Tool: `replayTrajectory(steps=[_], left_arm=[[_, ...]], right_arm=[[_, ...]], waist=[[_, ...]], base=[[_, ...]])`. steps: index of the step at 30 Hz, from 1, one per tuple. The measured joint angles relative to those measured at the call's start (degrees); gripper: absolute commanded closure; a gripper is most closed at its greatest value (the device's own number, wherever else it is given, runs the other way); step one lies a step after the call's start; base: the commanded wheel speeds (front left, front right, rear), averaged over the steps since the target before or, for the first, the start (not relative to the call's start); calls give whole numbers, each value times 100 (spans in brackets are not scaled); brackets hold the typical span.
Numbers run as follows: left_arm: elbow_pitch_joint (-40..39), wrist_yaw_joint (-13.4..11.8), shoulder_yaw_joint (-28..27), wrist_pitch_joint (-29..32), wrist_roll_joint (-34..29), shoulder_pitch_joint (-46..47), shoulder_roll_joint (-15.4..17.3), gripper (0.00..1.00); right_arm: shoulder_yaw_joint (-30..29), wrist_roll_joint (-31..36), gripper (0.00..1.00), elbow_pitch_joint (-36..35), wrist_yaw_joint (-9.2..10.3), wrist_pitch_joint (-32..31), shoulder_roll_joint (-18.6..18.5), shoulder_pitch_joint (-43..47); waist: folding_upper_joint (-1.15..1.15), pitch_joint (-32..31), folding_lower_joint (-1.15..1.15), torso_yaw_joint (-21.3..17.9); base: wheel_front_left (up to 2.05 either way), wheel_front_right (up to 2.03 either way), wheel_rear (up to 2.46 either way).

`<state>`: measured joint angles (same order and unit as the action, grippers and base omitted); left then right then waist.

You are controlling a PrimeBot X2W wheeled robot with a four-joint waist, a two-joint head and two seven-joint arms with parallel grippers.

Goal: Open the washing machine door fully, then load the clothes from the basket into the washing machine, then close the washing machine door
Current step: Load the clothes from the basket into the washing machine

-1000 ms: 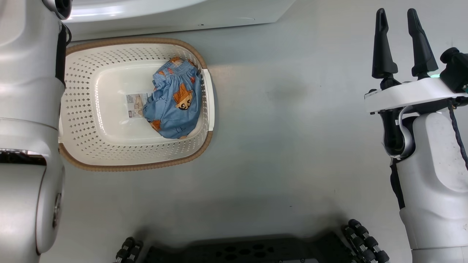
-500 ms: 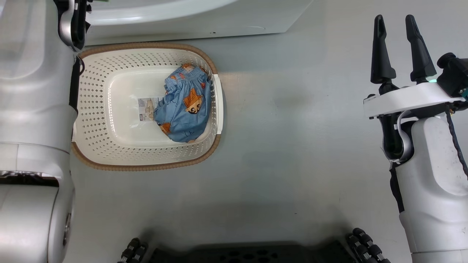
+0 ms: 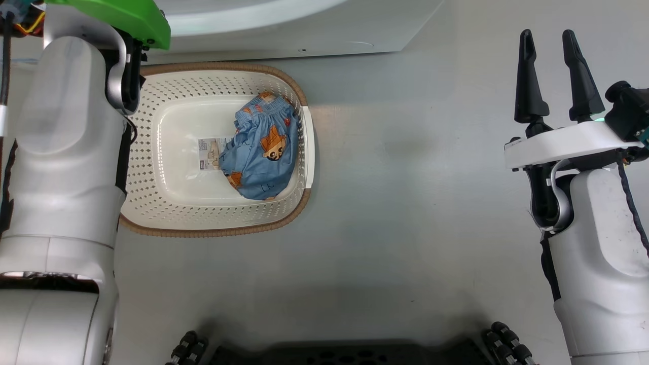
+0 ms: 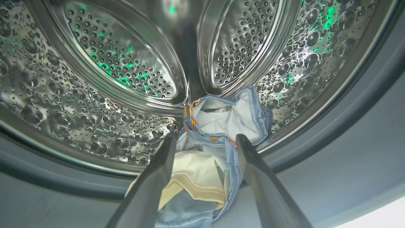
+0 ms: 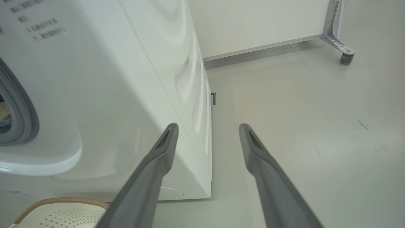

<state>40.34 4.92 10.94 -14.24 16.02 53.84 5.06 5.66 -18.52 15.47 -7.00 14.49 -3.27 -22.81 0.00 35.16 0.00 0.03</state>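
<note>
Crumpled light-blue clothes with orange animal prints lie against the basket's right wall and at the washing machine drum's lip between the left gripper's fingers; it and the right gripper gape wide, empty.

Light-blue clothes (orange cartoon animals); cream perforated basket, brown rim.

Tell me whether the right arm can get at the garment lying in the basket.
Probably yes: the garment lies uncovered at the right side of the basket, bare floor separates it from the right arm, whose jaws stand open.
</note>
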Motion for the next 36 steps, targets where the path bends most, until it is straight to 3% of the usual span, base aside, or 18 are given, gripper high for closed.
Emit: replayTrajectory(steps=[19, 36], left_arm=[[-1210, -302, -548, -21, 114, -1216, 219, 0], [-2085, -415, -720, -22, -33, -2284, 368, 0]], right_arm=[[7, 42, 0, -5, 0, 0, -2, 8], [58, 52, 0, -7, 0, 0, -12, 10]], waist=[[0, -42, 0, 39], [0, -119, 0, 39]], base=[[0, 0, 0], [0, 0, 0]])
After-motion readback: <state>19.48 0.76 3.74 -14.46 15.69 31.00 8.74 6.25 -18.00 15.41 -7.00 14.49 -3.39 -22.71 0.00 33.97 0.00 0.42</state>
